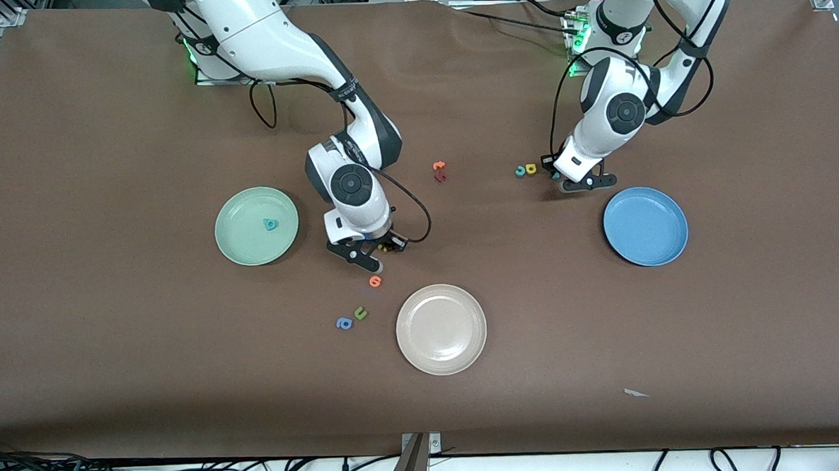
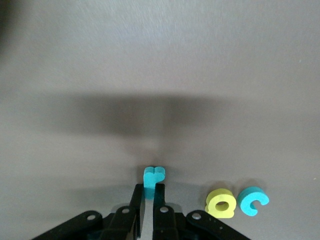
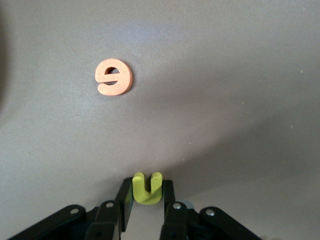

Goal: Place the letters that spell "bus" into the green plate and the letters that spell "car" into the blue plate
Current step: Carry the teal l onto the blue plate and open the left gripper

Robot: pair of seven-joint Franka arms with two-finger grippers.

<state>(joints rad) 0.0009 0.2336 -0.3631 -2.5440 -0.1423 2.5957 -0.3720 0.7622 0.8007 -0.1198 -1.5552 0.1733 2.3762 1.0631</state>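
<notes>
left gripper pinched on a letter, right one part open around another, one b in the green plate

your left gripper (image 2: 149,200) is down at the table, just off the rim of the blue plate (image 1: 645,225) on the side toward the robots. its fingers (image 2: 136,202) are closed tight on the thin teal r (image 2: 152,179), which stands on edge between them. just beside it, toward the right arm's end, the yellow a (image 2: 220,203) and the teal c (image 2: 252,200) lie flat, touching each other. the blue plate holds no letters.

your right gripper (image 3: 148,200) is low over the table between the green plate (image 1: 256,225) and the beige-white plate (image 1: 441,329). its fingers (image 3: 125,197) are part open around the yellow u (image 3: 147,188). an orange letter (image 3: 114,76) lies near, a bit closer to the front camera.

the teal-blue b (image 1: 271,224) rests inside the green plate, near its middle.

you can't pick out the yellow s in any view.

elsewhere on the table: a blue letter (image 1: 344,324) and an olive-green u (image 1: 360,313) side by side near the beige-white plate, and an orange and a red letter (image 1: 439,171) together mid-table.
</notes>
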